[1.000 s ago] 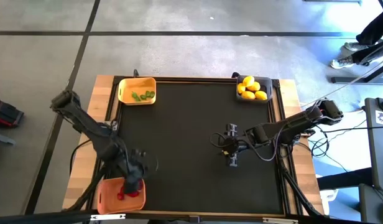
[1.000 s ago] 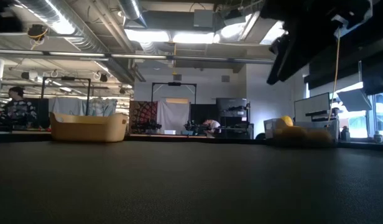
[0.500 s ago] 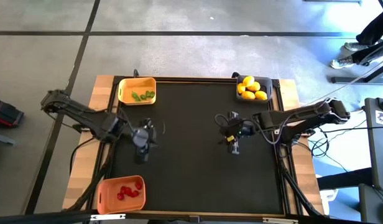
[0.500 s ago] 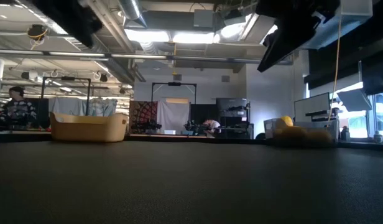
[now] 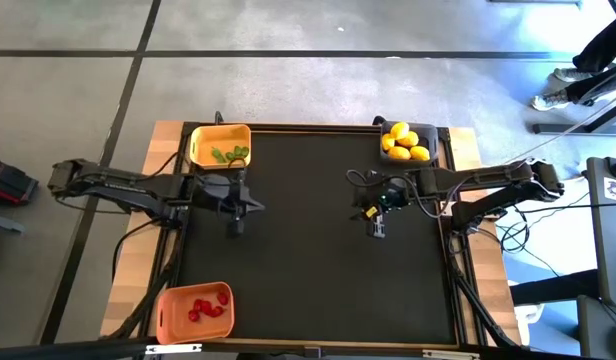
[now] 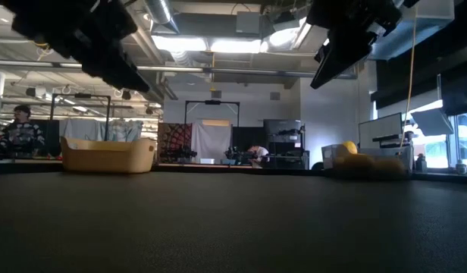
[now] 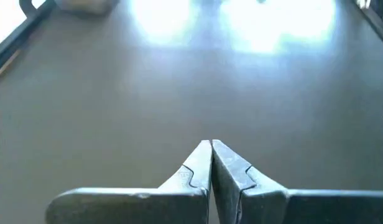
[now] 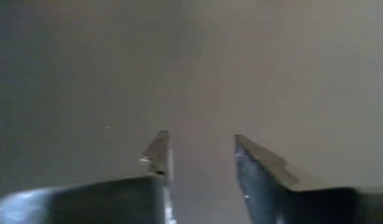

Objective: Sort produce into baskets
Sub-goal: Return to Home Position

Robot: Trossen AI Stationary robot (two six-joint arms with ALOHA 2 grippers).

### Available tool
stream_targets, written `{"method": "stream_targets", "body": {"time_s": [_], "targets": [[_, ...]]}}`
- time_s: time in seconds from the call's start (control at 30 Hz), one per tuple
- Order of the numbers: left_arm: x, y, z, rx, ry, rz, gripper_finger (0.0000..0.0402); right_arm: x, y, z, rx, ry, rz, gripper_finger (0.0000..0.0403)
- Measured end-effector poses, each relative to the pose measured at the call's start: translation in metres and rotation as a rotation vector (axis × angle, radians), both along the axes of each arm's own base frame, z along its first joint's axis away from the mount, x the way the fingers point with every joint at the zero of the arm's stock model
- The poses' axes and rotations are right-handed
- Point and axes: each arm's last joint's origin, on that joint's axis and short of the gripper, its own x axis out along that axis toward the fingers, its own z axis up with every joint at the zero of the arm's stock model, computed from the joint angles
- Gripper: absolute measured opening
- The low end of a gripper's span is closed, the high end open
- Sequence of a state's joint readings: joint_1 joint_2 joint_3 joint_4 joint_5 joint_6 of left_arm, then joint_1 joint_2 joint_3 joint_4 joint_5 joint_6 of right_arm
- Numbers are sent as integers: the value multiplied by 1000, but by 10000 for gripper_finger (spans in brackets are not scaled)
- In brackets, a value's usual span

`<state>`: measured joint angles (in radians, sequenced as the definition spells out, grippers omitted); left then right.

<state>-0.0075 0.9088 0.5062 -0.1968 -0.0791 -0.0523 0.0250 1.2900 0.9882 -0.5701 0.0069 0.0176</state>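
Several yellow lemons point(image 5: 405, 141) lie in the dark grey basket point(image 5: 432, 157) at the table's far right. Green pieces point(image 5: 231, 154) sit in the yellow basket point(image 5: 202, 138) at the far left, and red pieces point(image 5: 201, 310) in the orange basket point(image 5: 173, 322) at the near left. My left gripper point(image 7: 211, 145) is shut on nothing and hovers over the black mat left of centre point(image 5: 252, 206). Right of centre, my right gripper point(image 8: 198, 138) hovers open and empty above the mat point(image 5: 360, 203).
The black mat point(image 5: 308, 270) covers the table inside a raised dark rim point(image 5: 313, 127). In the low view the yellow basket point(image 6: 108, 155) and the dark grey basket point(image 6: 364, 163) stand at the far edge, with the room and a person point(image 6: 20, 130) behind.
My left gripper has swung from above the orange basket at the near left toward the far edge and the table's middle, turning as it went. My right gripper has moved a little toward the far edge.
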Motion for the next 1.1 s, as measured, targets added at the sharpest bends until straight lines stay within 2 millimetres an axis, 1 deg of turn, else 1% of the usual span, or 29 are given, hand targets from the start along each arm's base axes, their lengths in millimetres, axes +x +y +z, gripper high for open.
{"method": "stream_targets", "body": {"time_s": [0.17,0.23,0.27,0.37,0.43,0.57,0.83,0.97,1.03,1.1], "targets": [[-14,5,-15,1,-92,27,7,-1,1,0,7,2,33,26],[-19,5,-18,1,-111,26,9,-3,1,1,2,-9,43,7],[-22,5,-18,0,-118,27,10,-5,1,1,0,-22,45,7],[-26,5,-16,-11,-146,55,10,-17,0,-2,7,-78,38,24],[-27,6,-15,-1,-151,72,10,-28,0,-5,15,-116,16,31],[-27,6,-15,70,-140,35,10,-51,-1,-12,46,-202,-19,34],[-27,6,-15,94,-147,21,10,-101,-3,-41,93,-368,-93,35],[-26,6,-12,113,-172,11,10,-120,-4,-54,107,-472,-97,35],[-25,6,-9,116,-206,8,10,-129,-4,-57,103,-522,-119,35],[-24,6,-7,116,-232,9,10,-138,-5,-65,103,-544,-126,35]]}}
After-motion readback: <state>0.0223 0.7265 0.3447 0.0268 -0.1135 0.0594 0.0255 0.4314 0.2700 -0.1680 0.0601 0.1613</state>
